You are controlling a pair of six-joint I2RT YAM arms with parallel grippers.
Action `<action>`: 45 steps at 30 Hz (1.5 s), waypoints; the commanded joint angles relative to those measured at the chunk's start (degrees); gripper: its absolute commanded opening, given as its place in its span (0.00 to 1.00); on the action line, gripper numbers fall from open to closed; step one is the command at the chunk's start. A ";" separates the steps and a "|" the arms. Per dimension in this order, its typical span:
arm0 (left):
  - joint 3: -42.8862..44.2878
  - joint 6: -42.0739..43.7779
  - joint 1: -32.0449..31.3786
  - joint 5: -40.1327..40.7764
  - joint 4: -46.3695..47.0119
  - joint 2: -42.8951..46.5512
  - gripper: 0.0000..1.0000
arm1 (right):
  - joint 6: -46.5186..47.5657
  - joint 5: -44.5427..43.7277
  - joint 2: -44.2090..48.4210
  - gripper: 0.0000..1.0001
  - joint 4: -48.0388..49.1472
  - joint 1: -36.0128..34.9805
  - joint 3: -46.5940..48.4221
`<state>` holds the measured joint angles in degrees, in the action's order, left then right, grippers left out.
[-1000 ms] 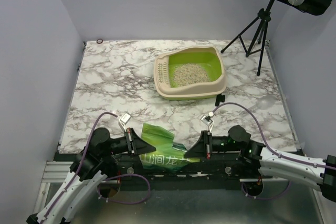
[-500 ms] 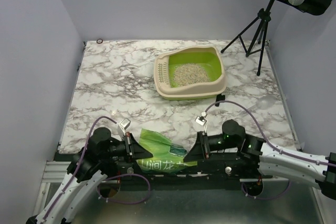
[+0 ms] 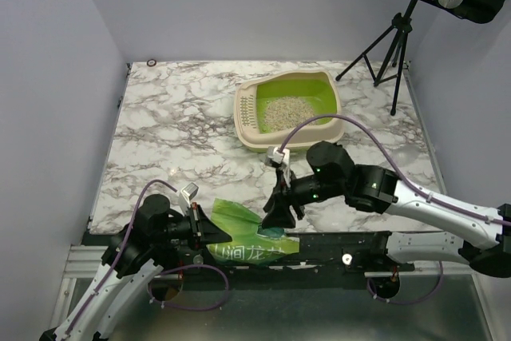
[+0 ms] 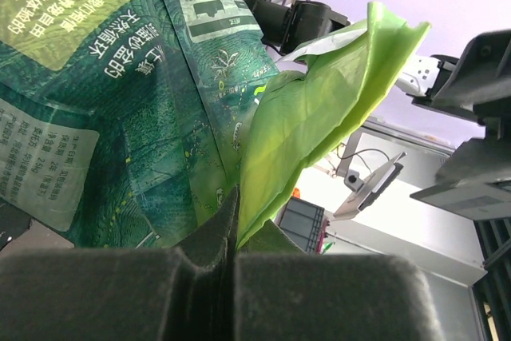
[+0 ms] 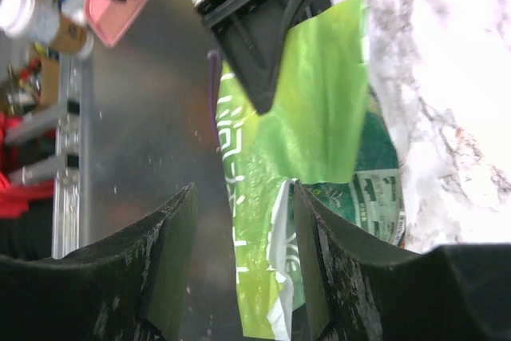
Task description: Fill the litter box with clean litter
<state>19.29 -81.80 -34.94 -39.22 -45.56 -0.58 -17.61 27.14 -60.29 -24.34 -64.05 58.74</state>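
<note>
Top external view shows the green printed bag (image 3: 239, 233) held up by the left gripper over the near edge of the marble table (image 3: 176, 125). It is well apart from the litter box (image 3: 263, 143), which sits toward the far middle with a low heap of litter (image 3: 283, 111) in its middle and bare green floor around it. The left gripper (image 4: 234, 221) is clamped tight on a fold of the bag's lime-green lining, going by its wrist camera. The right gripper (image 5: 243, 229) hangs just above the bag with its jaws apart and nothing between them. To my eye the job now is getting a second hold on the bag. I'd want the right jaws to come down on a firm doubled edge across from the left's pinch, not on a loose flap, so the mouth opens between the two. Then lift together, carry it over the tray's inside, and tip slowly so no grains land on the rim or the table
</note>
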 commanded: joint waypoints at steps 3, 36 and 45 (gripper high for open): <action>0.31 -1.26 0.22 -0.68 -1.02 11.21 0.00 | 14.34 0.73 -6.76 0.61 -11.25 -8.53 6.20; -1.62 -4.42 0.22 -0.68 3.99 10.42 0.00 | 23.32 -23.19 -16.70 0.66 -4.66 -22.61 6.04; -2.33 -4.77 0.22 -0.59 5.04 10.34 0.00 | 22.35 -21.77 -17.66 0.68 -3.97 -22.61 3.49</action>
<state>17.76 -86.02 -34.83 -38.87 -40.84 -0.58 4.97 4.80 -76.60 -29.58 -86.30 64.07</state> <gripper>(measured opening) 0.011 0.669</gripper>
